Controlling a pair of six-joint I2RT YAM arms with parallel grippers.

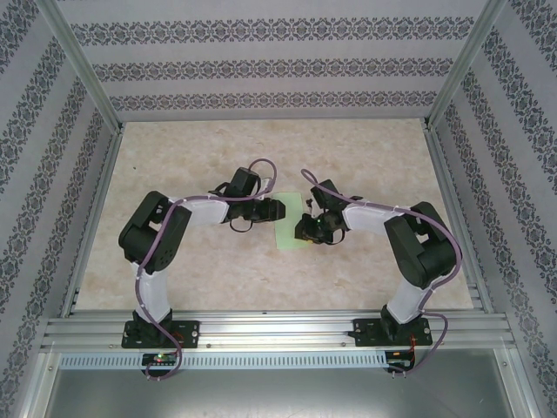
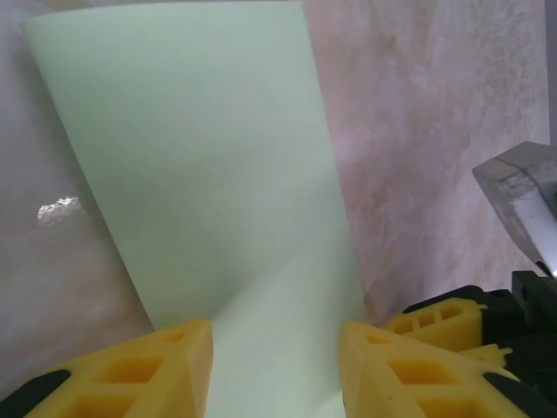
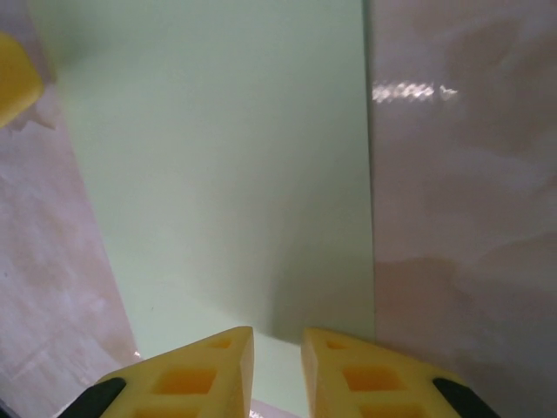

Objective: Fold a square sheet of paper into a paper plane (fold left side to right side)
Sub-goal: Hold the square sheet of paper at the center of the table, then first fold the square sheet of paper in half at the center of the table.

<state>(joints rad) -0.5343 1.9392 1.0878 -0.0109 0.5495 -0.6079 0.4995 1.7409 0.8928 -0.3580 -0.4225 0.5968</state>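
Note:
The sheet of paper [image 1: 286,235] is pale mint green and lies on the marbled table [image 1: 218,157] between the two arms. My left gripper [image 1: 278,210] hangs over its far left part. In the left wrist view the yellow fingers [image 2: 157,366] stand well apart, open, low over the sheet of paper [image 2: 209,157], around a paler strip of it. My right gripper [image 1: 305,230] is at its right side. There the yellow fingers [image 3: 196,374] are open by a narrow gap over the near edge of the sheet of paper [image 3: 226,148]. The paper plane is not formed.
Aluminium posts and patterned walls [image 1: 261,65] enclose the table on three sides. A rail [image 1: 278,331] runs along the near edge. The right arm's yellow finger [image 2: 439,318] and grey housing [image 2: 522,187] stand close to my left gripper [image 2: 276,335].

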